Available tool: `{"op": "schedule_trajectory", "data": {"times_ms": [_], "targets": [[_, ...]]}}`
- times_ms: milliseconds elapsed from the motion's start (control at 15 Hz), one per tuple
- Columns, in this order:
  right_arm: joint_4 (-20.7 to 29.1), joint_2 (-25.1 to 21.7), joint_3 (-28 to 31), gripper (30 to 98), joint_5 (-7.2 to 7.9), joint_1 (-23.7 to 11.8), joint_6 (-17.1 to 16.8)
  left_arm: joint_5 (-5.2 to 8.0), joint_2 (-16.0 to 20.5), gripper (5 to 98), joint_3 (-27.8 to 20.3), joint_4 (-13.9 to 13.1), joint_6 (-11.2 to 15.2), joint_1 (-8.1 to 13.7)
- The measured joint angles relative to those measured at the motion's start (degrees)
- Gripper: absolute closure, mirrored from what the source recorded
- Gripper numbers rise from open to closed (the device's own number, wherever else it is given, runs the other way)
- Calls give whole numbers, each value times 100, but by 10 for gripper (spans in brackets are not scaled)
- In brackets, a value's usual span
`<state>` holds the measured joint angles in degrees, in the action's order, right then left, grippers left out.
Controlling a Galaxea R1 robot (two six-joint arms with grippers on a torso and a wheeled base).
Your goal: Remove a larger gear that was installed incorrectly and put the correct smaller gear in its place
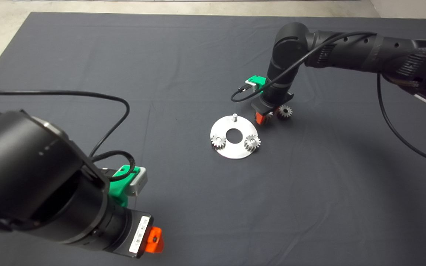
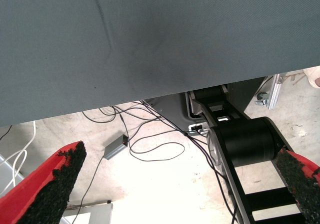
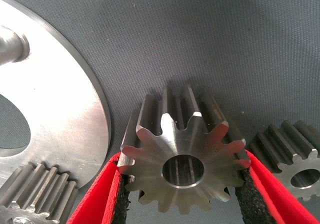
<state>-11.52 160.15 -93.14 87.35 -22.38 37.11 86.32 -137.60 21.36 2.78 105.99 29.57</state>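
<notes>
In the right wrist view my right gripper is shut on the larger gear, its black pads pressed on both sides of the broad teeth. It is low over the mat, just right of the round steel plate. In the head view the right gripper partly hides this gear. The smaller gear lies on the mat right beside it and also shows in the right wrist view. The plate's far pin is bare. My left gripper is open and parked at the lower left.
Two small fine-toothed gears sit on the plate on either side of its centre hole. The plate's edge lies close to the held gear. Beyond the mat's edge the left wrist view shows cables on the floor.
</notes>
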Motion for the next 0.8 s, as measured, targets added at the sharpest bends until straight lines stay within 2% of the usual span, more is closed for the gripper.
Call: {"op": "schedule_trajectory", "data": {"times_ms": [667, 800], "targets": [[-1, -2, -2, 807, 0, 0, -2, 0, 2, 55, 0, 0, 0, 0], [-2, 0, -2, 789, -5, -2, -2, 0, 2, 55, 0, 0, 0, 0]]}}
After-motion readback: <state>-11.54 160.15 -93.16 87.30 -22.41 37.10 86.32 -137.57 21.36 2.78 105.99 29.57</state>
